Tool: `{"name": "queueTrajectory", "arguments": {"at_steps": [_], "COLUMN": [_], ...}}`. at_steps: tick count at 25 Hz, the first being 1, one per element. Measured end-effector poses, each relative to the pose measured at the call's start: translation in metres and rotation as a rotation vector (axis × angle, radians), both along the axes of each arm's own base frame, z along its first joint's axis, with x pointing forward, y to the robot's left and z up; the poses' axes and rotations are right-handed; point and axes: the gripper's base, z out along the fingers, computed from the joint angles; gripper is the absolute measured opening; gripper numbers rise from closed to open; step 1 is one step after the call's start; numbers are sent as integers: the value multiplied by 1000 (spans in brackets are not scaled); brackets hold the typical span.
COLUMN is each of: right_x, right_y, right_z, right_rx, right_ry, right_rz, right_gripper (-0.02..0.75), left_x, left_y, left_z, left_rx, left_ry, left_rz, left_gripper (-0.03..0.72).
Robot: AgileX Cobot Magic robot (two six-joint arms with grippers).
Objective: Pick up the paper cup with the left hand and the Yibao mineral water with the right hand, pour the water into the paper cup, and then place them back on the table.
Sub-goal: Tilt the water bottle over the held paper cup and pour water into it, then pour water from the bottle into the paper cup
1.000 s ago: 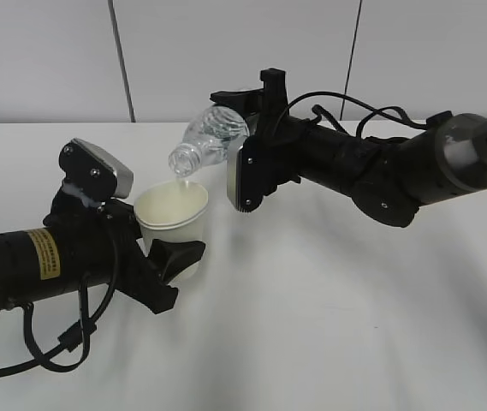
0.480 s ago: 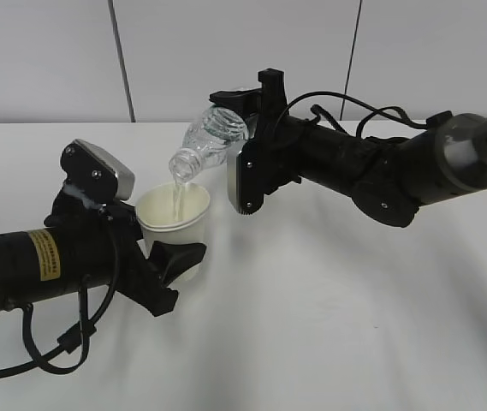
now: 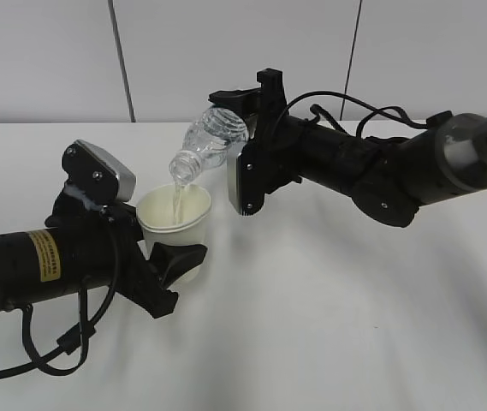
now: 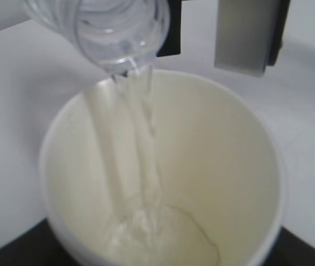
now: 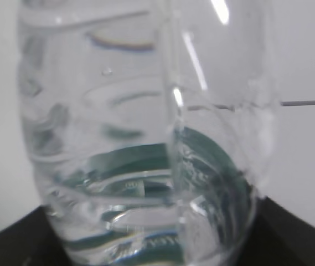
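A: Where is the clear ribbed plastic bottle [image 3: 213,139]?

B: Pinched in the right tool [image 3: 245,141], tilted, its mouth directly above the cream paper cup [image 3: 175,224], water streaming in.

A: And the cup?

B: Pinched upright in the left tool [image 3: 159,259], above the white desk [image 3: 329,308].

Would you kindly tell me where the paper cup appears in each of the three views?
Exterior view: paper cup left of centre, held in the left end effector.
Left wrist view: fills the lower frame, seen from above.
Right wrist view: not in it.
Shared landmark: Yibao mineral water bottle.
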Motion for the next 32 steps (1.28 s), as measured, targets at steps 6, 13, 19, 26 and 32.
{"name": "queueTrajectory", "arguments": {"at_steps": [6,13,19,26,32], "right_x": [0,0,0,0,0], "right_y": [0,0,0,0,0], "right_z": [0,0,0,0,0], "right_rx": [-4,-9,-9,-11,-11], "right_ry": [-6,-10,-11,-12,-12], "right_rz": [1,1,1,1,1], "right_gripper": [470,470,470,470,470], "left_x": [0,0,0,0,0], "left_y": [0,0,0,0,0], "left_z": [0,0,0,-1,-1], "left_rx": [1,2,3,6,8], "left_ry": [0,1,1,4,5], "left_rz": [0,0,0,1,2], "left_gripper": [413,413,413,413,413]}}
